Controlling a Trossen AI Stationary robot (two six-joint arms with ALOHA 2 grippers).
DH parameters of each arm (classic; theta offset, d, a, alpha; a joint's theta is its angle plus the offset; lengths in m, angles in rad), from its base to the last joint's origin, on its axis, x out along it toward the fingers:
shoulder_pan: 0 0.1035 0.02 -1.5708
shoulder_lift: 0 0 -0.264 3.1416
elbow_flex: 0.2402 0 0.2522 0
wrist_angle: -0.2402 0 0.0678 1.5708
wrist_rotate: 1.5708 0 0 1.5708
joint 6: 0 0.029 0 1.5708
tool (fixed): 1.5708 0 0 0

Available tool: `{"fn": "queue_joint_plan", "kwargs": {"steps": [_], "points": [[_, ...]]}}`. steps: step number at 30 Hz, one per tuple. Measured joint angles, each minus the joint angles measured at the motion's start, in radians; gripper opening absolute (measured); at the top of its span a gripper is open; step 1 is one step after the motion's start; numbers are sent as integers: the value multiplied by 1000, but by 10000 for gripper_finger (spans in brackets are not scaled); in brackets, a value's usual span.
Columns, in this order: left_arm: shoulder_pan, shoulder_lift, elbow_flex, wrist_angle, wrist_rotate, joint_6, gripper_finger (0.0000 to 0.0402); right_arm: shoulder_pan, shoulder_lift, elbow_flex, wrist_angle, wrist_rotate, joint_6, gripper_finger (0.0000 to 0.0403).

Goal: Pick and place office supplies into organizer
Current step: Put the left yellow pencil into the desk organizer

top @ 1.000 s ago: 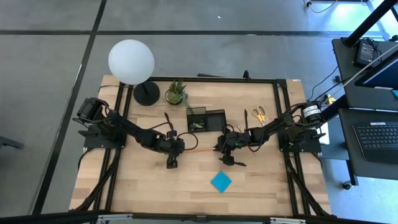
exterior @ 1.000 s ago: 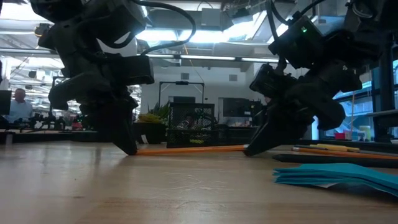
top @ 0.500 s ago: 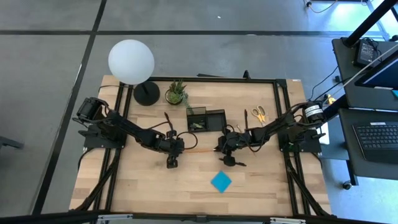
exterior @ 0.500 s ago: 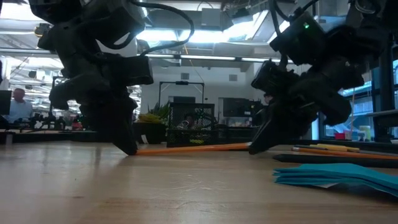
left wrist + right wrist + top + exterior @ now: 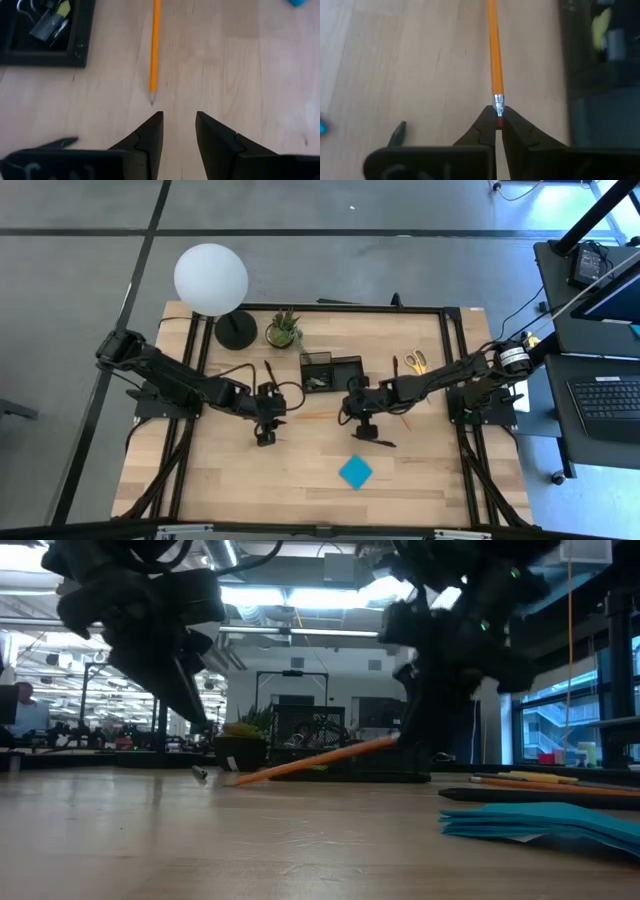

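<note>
The orange pencil [image 5: 322, 414] lies near the centre of the high view, its long axis running left to right between the two grippers and just below the organizer [image 5: 333, 372]. In the low view it slants: the sharpened tip rests on the table [image 5: 300, 480] at the lower left, and the eraser end is raised toward the middle right.

The right gripper [image 5: 498, 121] has its fingers pinched together on the pencil's eraser end, right behind the metal ferrule, so the shaft runs straight away from the fingertips in the right wrist view. It is the arm that has the pencil, and it is also the one nearer the organizer's right part.

The left gripper [image 5: 179, 129] stands partly open with nothing between its fingers. In the left wrist view the pencil tip sits just beyond the gap, slightly toward the left finger, not touching either.

Judging from this, the coming move turns on the right gripper carrying the pencil, held by one end, up the frame to the organizer, whose compartment already holds small clips.
</note>
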Motion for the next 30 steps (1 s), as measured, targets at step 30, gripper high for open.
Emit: {"fn": "queue_joint_plan", "kwargs": {"steps": [30], "points": [[-88, -9, -185, -38, -70, -323, 97, -355, -97, 641, -836, -60, -310, 17]]}}
